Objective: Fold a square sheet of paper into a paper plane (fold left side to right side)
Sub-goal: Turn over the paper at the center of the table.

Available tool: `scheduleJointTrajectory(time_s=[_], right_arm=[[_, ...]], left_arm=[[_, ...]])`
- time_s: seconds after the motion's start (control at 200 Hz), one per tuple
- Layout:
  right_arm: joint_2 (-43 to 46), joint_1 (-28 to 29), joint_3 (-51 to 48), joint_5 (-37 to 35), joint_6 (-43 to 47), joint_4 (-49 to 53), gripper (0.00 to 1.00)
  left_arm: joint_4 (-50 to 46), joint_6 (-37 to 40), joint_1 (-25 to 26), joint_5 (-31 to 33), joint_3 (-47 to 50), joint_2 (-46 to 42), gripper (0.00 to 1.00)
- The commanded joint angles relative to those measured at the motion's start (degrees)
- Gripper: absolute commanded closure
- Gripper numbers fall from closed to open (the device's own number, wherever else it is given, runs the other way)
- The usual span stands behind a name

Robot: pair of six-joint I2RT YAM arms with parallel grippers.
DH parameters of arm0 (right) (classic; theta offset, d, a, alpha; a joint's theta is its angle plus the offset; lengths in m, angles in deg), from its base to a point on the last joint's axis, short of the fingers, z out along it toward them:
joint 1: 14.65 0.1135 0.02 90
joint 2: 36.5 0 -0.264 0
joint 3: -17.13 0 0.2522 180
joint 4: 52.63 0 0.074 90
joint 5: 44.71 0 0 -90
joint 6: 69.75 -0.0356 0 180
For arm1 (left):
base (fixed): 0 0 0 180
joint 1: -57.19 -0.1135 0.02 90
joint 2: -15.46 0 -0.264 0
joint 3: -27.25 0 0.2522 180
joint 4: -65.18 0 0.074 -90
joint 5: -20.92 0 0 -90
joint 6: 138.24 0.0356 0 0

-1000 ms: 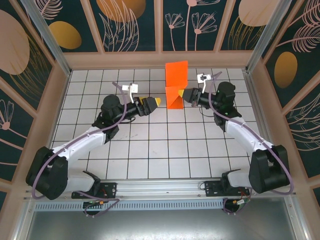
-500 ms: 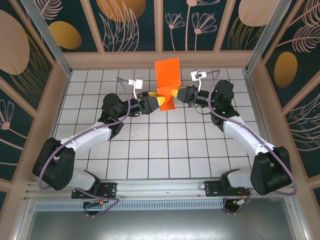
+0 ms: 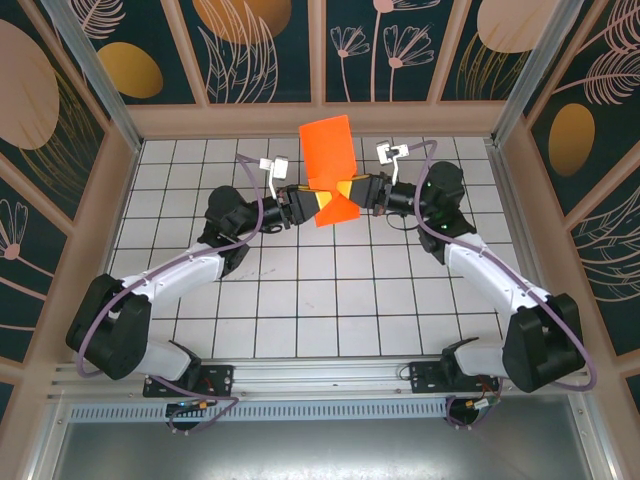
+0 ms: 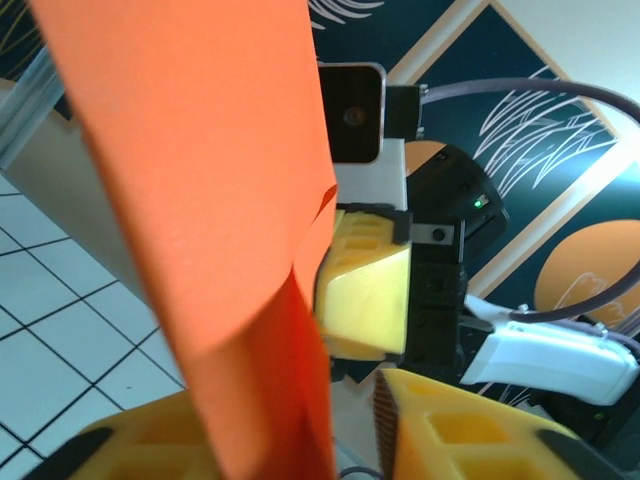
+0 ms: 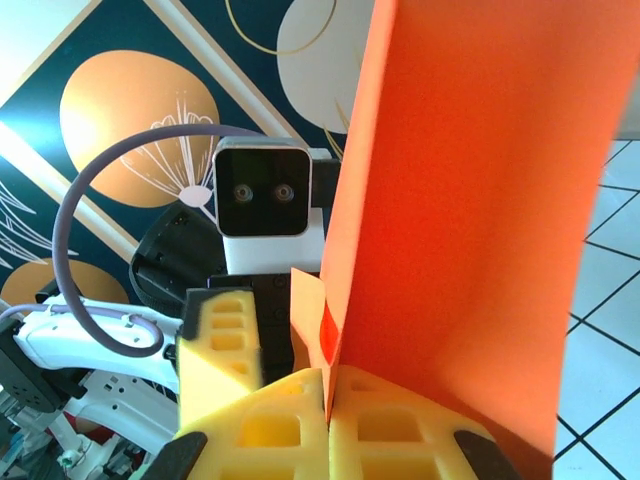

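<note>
Folded orange paper up in air, above far middle of table. Right claw pinches its right edge. Left claw narrow, paper between 2 fingers, small gap showing.

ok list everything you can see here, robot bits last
thin bright orange paper sheet: 1, orange, held over the table's far middle between both pincers
white grid-tiled table: 1, white, dark lines, under the arms
dark teal flower-patterned wall panels: several, teal and tan, around the table
metal rail: 1, grey, near edge
robot arms: 2, white and black, at the near edge
left pincer: 1, yellow fingers either side of the paper, grip unclear
right pincer: 1, yellow, shut on the paper
</note>
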Motion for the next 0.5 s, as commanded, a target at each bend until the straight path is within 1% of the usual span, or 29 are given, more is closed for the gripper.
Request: scheduleJointTrajectory(time_s=[0.0, 0.08, 0.18, 0.26, 0.33, 0.375, 0.46, 0.49], right_arm=[[2.55, 0.15, 0.21, -0.95, 1.38, 0.75, 1.00], [3.00, 0.08, 0.16, -0.97, 1.86, 2.00, 0.98], [4.14, -0.35, 0.14, -2.60, 4.06, 6.21, 0.87], [5.84, -1.35, 0.68, -6.90, 8.29, 14.45, 0.76], [7.59, -2.20, 1.79, -13.56, 13.45, 23.99, 0.66], [8.65, -2.52, 2.50, -19.67, 16.56, 30.23, 0.61], [10.30, -2.71, 3.34, -32.52, 20.64, 39.76, 0.52], [10.73, -2.87, 3.47, -37.22, 21.29, 42.32, 0.51]], left_arm=[[-0.69, 1.73, 0.20, 0.61, -0.20, -1.72, 0.74], [-1.12, 1.91, 0.20, 0.76, -0.16, -1.64, 0.83], [-3.62, 3.36, 0.22, 1.45, -0.02, -1.76, 0.90], [-10.44, 7.31, 0.25, 3.40, -0.48, -2.47, 0.92], [-20.17, 12.86, 0.52, 7.25, -1.23, -3.70, 0.94], [-26.45, 16.78, 0.85, 10.50, -1.84, -4.72, 0.95], [-40.61, 23.89, 2.48, 20.22, -3.68, -6.16, 0.98], [-45.49, 25.89, 3.45, 24.34, -4.55, -6.37, 0.99]])
